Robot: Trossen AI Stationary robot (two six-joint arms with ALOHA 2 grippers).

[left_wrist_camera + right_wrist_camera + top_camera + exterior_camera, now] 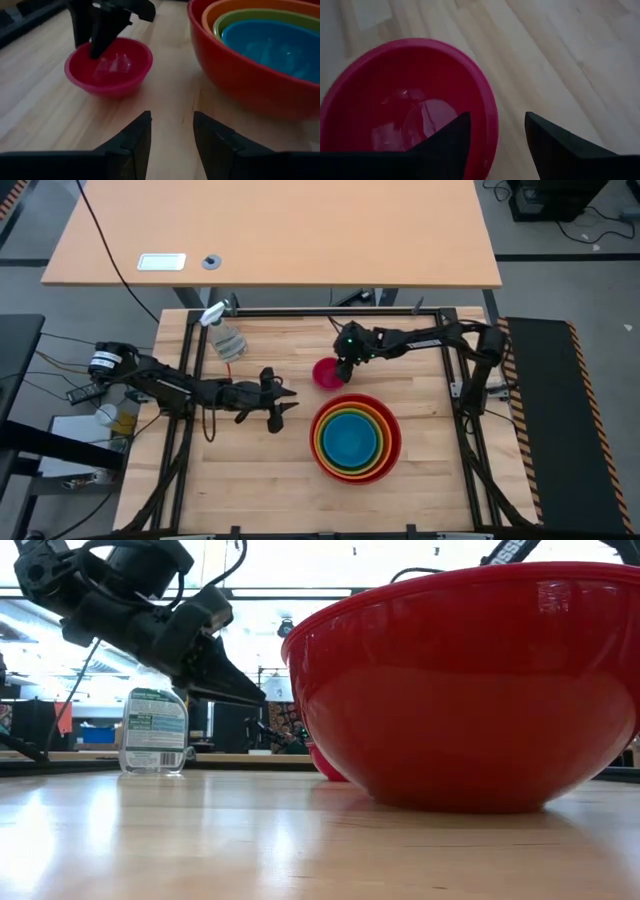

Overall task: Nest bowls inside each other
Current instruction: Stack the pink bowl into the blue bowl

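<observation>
low view: red bowl point(470, 690) hides most of pink bowl point(328, 764) | right gripper point(492, 132) parted astride pink rim (unclamped) | left gripper point(171, 131) parted, empty, over bare wood

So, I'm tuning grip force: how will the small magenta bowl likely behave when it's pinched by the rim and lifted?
The magenta bowl looks thin, glossy plastic, so it is probably light and stiff, but slippery. The right claw straddles its rim, so a one-sided pinch may let it tilt. Its rounded base suggests it could rock or slide if nudged.
</observation>
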